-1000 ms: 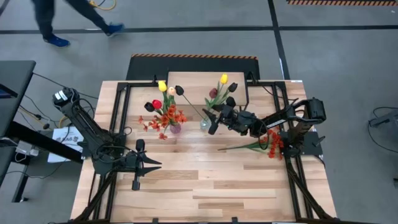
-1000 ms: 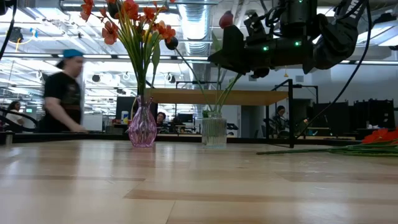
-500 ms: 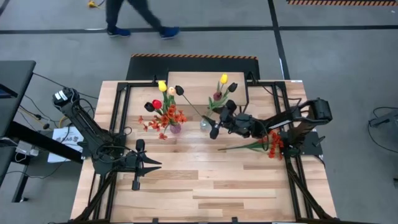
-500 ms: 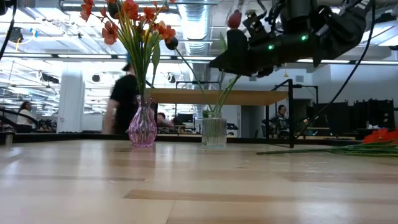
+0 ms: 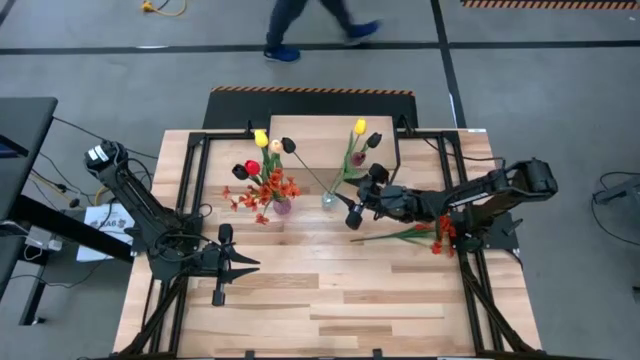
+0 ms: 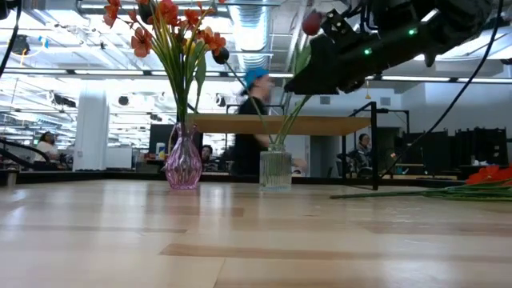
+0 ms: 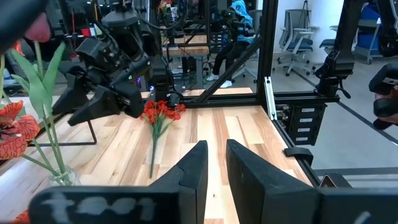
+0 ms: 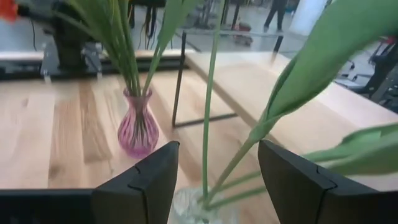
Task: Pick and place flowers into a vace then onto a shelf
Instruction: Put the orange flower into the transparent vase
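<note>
A clear vase (image 5: 328, 201) (image 6: 276, 170) stands on the table in front of the shelf (image 5: 315, 140) (image 6: 320, 125) and holds yellow, maroon and black tulips (image 5: 360, 127). A pink vase (image 5: 283, 207) (image 6: 183, 164) to its left holds tulips and orange sprays. One orange-red spray (image 5: 438, 232) (image 6: 490, 174) lies flat on the table at the right. My right gripper (image 5: 358, 198) (image 8: 217, 168) is open, just right of the clear vase and above its rim, pointing at the stems (image 8: 208, 112). My left gripper (image 5: 250, 264) (image 7: 216, 165) waits near the left, fingers almost together, with nothing between them. My right gripper stands open beside the clear vase's tulips, roughly level, coming from the table's right. A long leaf (image 8: 292, 81) runs close past one finger (image 8: 292, 180); I cannot tell whether it touches.
The black frame rails (image 5: 470, 270) run along both table sides. The shelf's thin black legs (image 8: 180, 81) stand just behind the vases. A person (image 5: 320, 25) (image 6: 254, 120) walks past beyond the table's far edge. Bare planks (image 5: 320, 300) lie across the near half.
My right gripper has shifted a little to the right and toward the table's near edge, and has turned. The maroon tulip's head has leaned over to the right along with it, while its stem stays in the vase.
</note>
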Motion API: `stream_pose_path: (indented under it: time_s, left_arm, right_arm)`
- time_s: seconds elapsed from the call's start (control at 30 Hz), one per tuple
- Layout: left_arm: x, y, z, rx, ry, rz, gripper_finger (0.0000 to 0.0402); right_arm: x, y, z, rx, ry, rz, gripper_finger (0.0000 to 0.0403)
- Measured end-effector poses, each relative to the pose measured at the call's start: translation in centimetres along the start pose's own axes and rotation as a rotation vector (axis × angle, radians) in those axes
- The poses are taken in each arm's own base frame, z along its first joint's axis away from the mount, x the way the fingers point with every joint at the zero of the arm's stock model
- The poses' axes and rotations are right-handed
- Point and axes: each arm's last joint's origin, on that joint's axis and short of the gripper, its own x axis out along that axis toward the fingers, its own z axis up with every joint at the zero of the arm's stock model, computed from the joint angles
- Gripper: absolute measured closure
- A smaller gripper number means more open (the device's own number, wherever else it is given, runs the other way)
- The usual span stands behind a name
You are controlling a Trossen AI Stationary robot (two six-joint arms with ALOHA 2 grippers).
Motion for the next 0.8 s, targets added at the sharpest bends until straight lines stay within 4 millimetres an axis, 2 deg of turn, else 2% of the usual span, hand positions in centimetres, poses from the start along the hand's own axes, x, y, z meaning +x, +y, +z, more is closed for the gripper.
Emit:
stream_pose_path:
  time_s: [0.2,0.57,0.8]
  left_arm:
    - [0.0,0.0,0.0,-0.002,0.0,0.0,0.0356]
    - [0.0,0.0,0.0,-0.002,0.0,-0.001,0.0356]
    - [0.0,0.0,0.0,-0.002,0.0,-0.001,0.0356]
  right_arm:
    - [-1.2,0.4,0.1,-0.042,0.055,0.033,0.0188]
    - [-4.6,1.2,0.3,-0.126,0.158,0.125,0.0188]
    - [-7.3,0.7,-1.3,-0.158,0.388,0.148,0.0188]
